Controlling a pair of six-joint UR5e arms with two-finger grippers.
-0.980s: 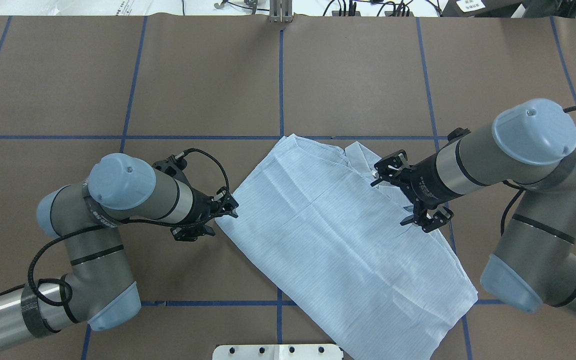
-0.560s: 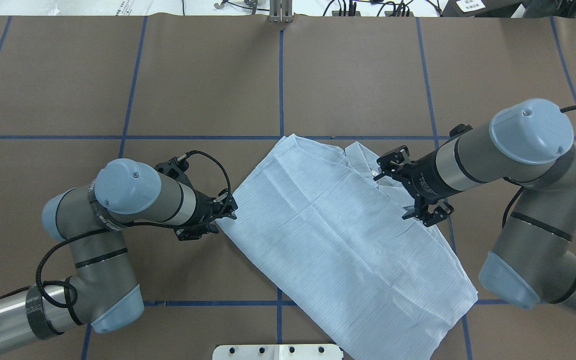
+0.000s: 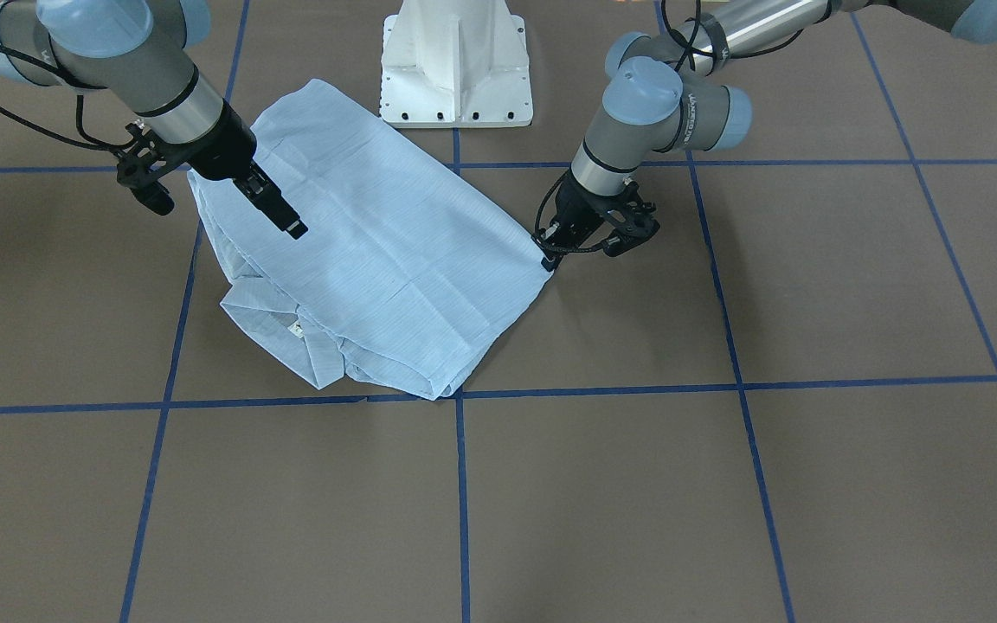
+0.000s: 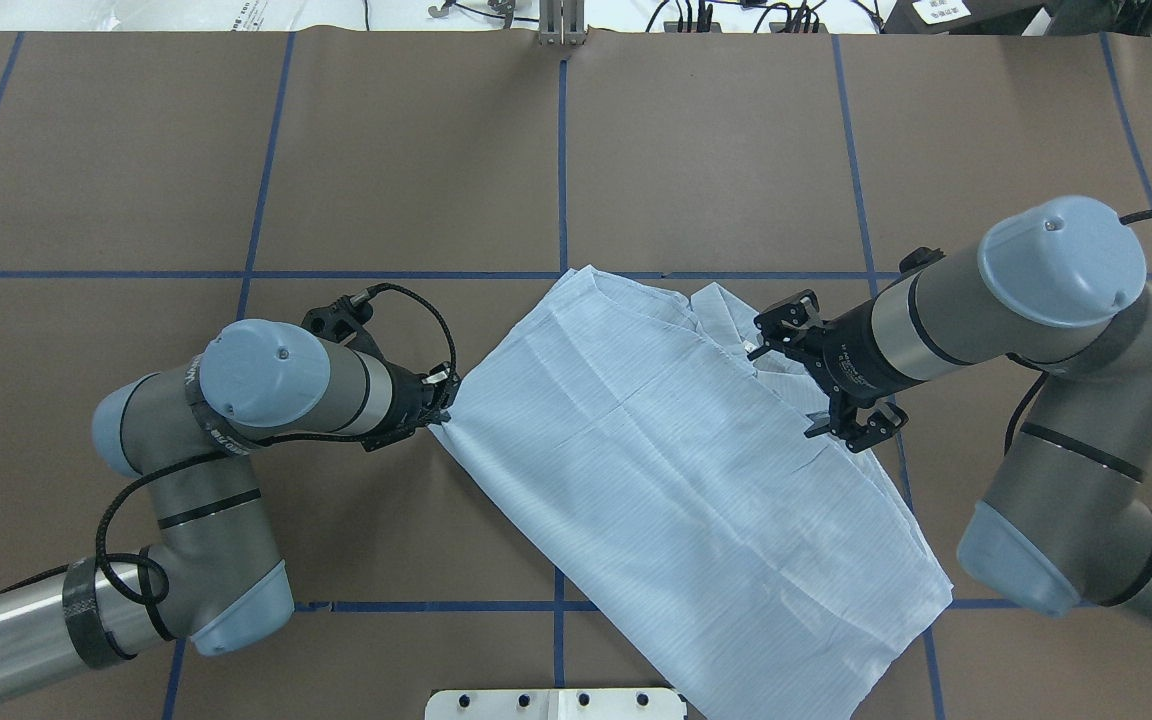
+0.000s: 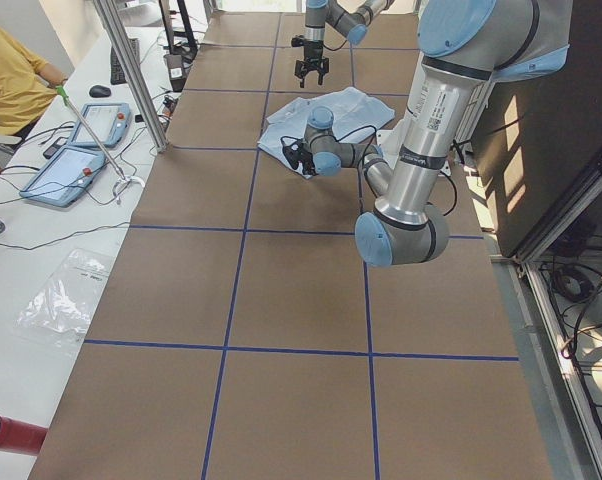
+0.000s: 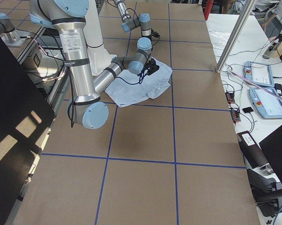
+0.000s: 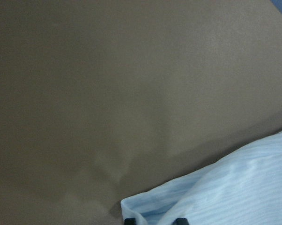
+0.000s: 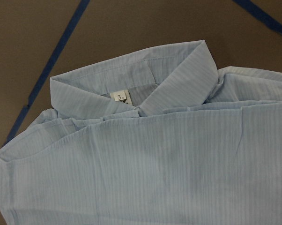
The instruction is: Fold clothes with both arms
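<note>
The clothes, one light blue striped shirt (image 4: pixel 666 480), lie folded flat and slantwise mid-table; the shirt (image 3: pixel 377 251) has its collar (image 8: pixel 131 84) and a small size label toward the far side. My left gripper (image 4: pixel 439 408) sits low at the shirt's left corner. In the left wrist view two fingertips (image 7: pixel 129 220) flank the cloth edge (image 7: pixel 188 197), so it looks shut on that corner. Above the shirt's right side, near the collar, my right gripper (image 4: pixel 781 390) hovers with its jaws wide open and nothing held; the front view shows this right gripper (image 3: pixel 278 207) the same way.
The brown table (image 4: pixel 386 150) carries a grid of blue tape lines. The white pedestal base (image 3: pixel 455 69) stands on the near side of the shirt. Past the far edge, a side table holds tablets (image 5: pixel 81 150) and cables beside a seated person (image 5: pixel 11 80) and a metal post (image 5: pixel 131 70).
My left gripper has moved down and toward the far side at the shirt's left corner and closed down on the edge. The right gripper shifted slightly toward the collar and stays open.
</note>
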